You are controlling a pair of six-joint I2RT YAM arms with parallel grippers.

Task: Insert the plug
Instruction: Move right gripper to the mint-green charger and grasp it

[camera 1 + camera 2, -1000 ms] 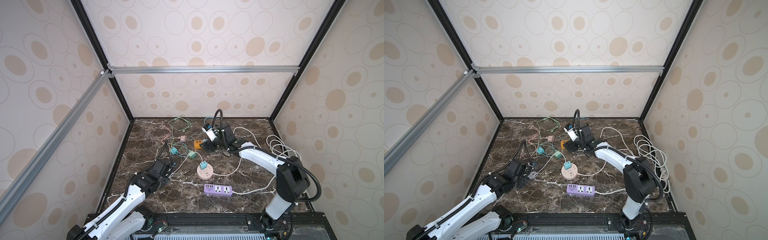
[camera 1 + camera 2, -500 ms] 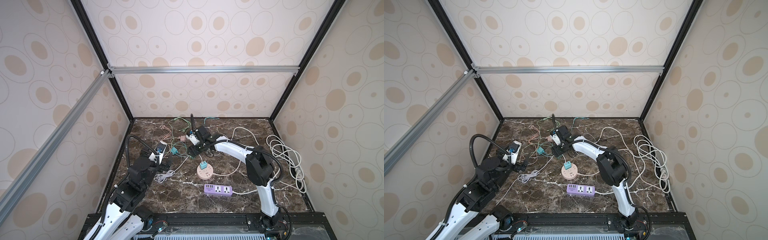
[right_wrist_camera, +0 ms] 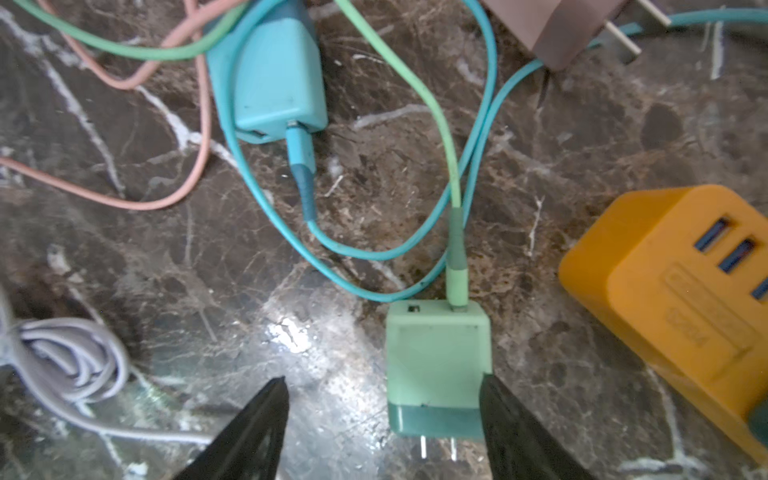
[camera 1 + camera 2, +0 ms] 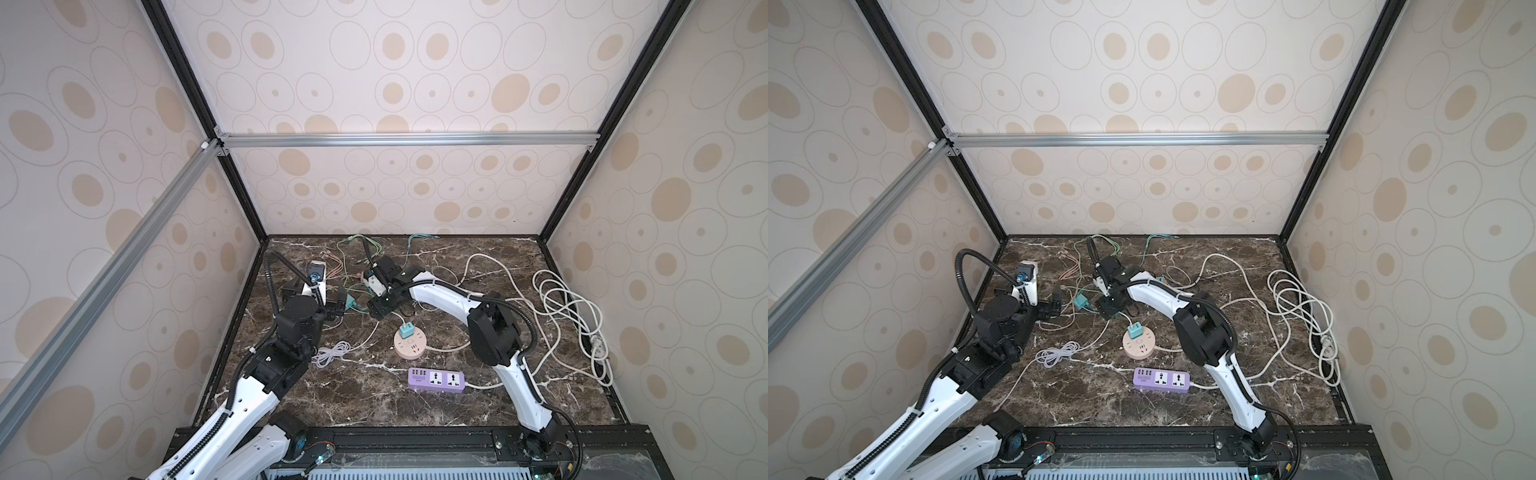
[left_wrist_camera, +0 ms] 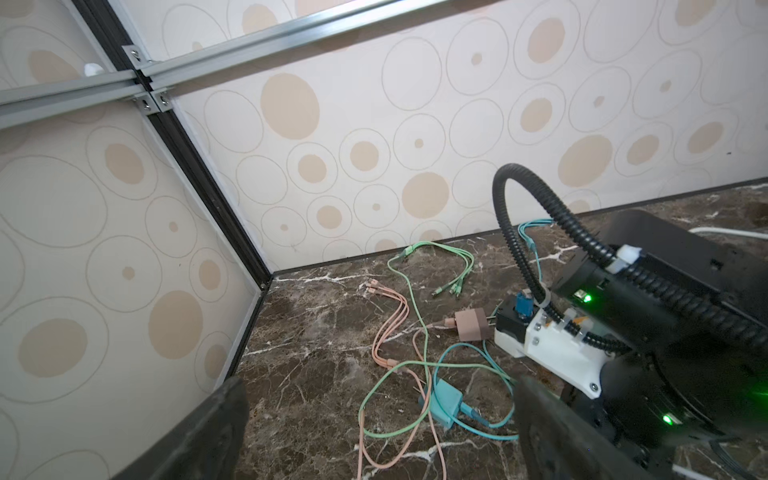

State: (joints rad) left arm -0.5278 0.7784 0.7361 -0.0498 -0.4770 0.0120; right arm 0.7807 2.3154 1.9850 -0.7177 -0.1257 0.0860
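Two black fingers (image 3: 528,436) of the right gripper (image 3: 383,378) are standing spread over the mint-green plug (image 3: 436,365). One is sitting just beside its edge and the other is well clear, so nothing is being pinched yet. The plug is lying flat on the marble with its prongs pointing back toward the wrist and its green cable (image 3: 440,124) trailing away. In a top view this gripper is hovering just beyond the round pink socket (image 4: 409,347), on its far-left side.

A second ago it was working farther back from that socket and more to the right. It has been swinging across and is now lining up on the plug, so the grasp looks about to begin and the insertion is still ahead.

The left gripper (image 5: 378,380) is gaping wide and empty. It has been rising off the tabletop, well left of the socket. The socket is already carrying a teal charger (image 4: 406,331), and its other holes are showing free.
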